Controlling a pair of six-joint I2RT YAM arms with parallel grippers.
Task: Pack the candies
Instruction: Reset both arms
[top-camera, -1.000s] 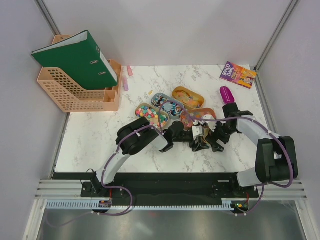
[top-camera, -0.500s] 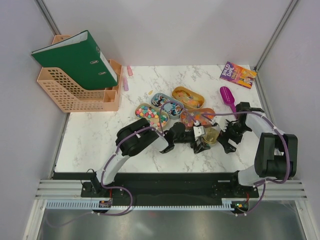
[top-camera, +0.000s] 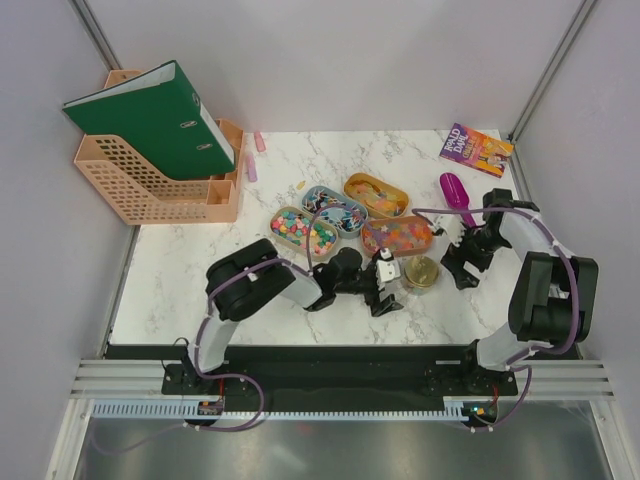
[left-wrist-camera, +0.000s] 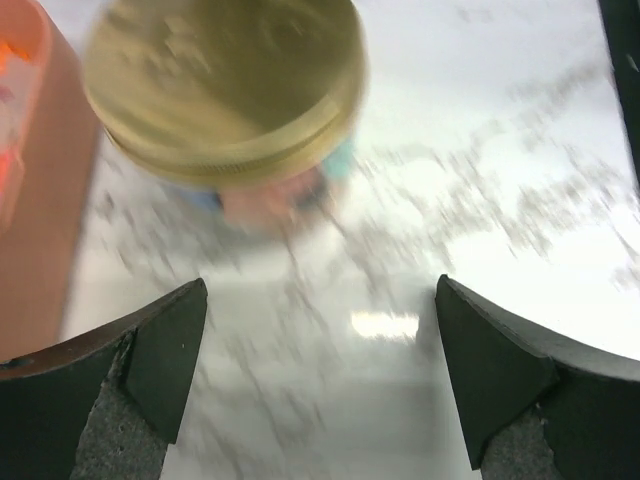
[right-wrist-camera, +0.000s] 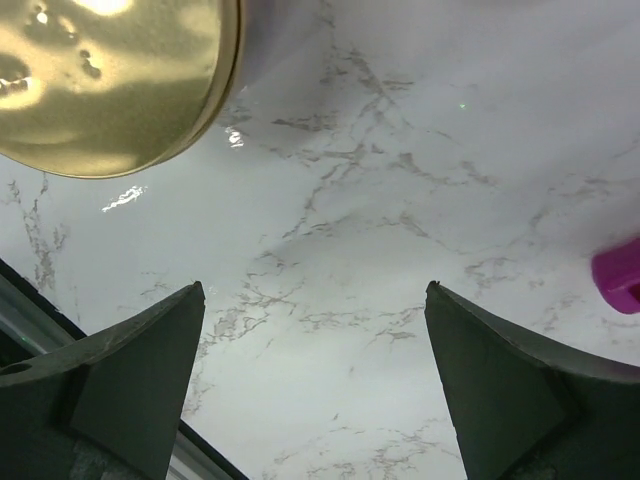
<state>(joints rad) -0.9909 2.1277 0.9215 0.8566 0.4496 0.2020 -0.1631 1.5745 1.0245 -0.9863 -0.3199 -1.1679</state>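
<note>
The candies (top-camera: 304, 231) fill four oval trays (top-camera: 273, 220) mid-bench (top-camera: 190, 275), the trays' long axes mostly slanting far-left to near-right. The left hand (left-wrist-camera: 320, 300) lies low, wide open and empty, facing the gold-lidded jar (top-camera: 420, 271). The right hand (right-wrist-camera: 315, 300), tilted downward just right of the jar, is also wide open and empty.

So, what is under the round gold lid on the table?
In the left wrist view, a blurred container shows below the gold lid, with pink and blue patches. The lid covers its top, so the fill level cannot be seen.
</note>
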